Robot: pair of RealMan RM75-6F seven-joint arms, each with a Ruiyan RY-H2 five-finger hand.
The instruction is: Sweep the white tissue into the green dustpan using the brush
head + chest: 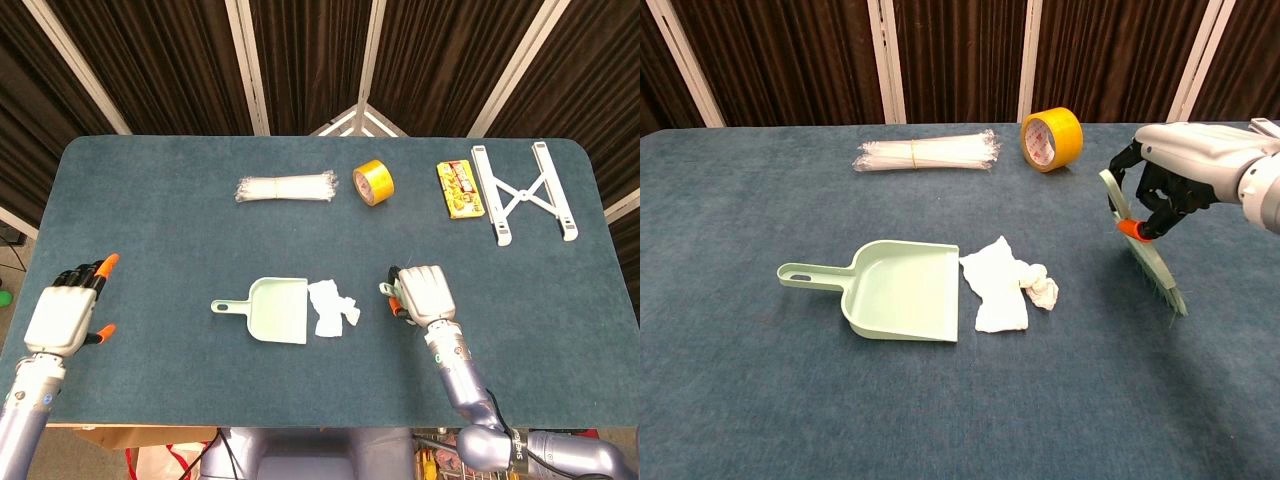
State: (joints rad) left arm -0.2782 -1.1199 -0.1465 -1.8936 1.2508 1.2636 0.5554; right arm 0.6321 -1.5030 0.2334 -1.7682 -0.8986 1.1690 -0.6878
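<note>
You're gripping the brush w/ the right robot hand, bristles angling down, right of the white tissue. Tissue's still lying on the surface at the green dustpan mouth; sweeping's not started. Left robot hand is hovering open, far left.

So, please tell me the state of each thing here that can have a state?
brush: lifted, tilted, held by the right hand
left hand: holds nothing, fingers apart
white tissue: crumpled, at the dustpan's mouth
green dustpan: flat on the table, nothing in it
yellow tape roll: on edge
</note>
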